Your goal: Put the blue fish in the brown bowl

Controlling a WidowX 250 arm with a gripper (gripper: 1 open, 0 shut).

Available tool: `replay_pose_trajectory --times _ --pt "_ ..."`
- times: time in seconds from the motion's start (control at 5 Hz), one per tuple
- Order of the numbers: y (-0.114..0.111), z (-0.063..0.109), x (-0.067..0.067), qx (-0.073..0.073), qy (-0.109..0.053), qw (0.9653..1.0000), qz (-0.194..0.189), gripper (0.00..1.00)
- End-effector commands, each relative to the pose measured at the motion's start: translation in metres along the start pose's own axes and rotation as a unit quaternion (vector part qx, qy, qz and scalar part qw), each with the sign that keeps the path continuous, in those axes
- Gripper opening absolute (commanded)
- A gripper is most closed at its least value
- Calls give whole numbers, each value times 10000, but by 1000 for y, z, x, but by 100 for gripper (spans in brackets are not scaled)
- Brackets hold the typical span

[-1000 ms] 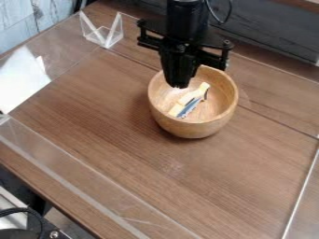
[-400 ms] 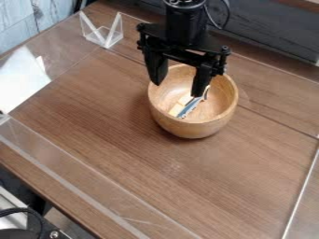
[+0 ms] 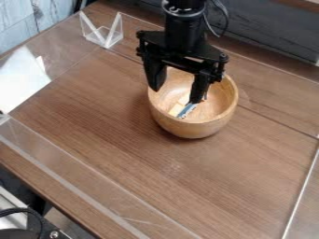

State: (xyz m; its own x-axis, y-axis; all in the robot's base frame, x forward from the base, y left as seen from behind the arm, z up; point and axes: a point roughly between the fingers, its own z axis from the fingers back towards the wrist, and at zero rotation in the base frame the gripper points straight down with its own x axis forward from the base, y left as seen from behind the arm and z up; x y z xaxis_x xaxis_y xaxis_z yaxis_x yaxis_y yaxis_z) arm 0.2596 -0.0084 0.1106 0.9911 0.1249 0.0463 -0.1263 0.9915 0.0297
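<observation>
One fish is lying in the bowl, claw spread wide above it.
Inside the brown bowl (image 3: 193, 107) the blue fish (image 3: 189, 105) is resting free while the gripper (image 3: 177, 84) is hanging open with its fingertips reaching below the rim; lifting off crookedly could be catching the wall and tipping it.

- Looks like a lab bench: black robot arm (image 3: 184, 23) over a wood-grain table (image 3: 137, 168).
- Clear acrylic stand (image 3: 100, 28) and paper sheet (image 3: 19, 79) alongside.
</observation>
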Motion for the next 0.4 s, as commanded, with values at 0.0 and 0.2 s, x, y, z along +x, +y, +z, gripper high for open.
replay_pose_trajectory --times 0.0,0.2 --pt "-1 3 2 0 -111 9999 18 100" --pt "-1 0 1 14 -70 10000 16 100"
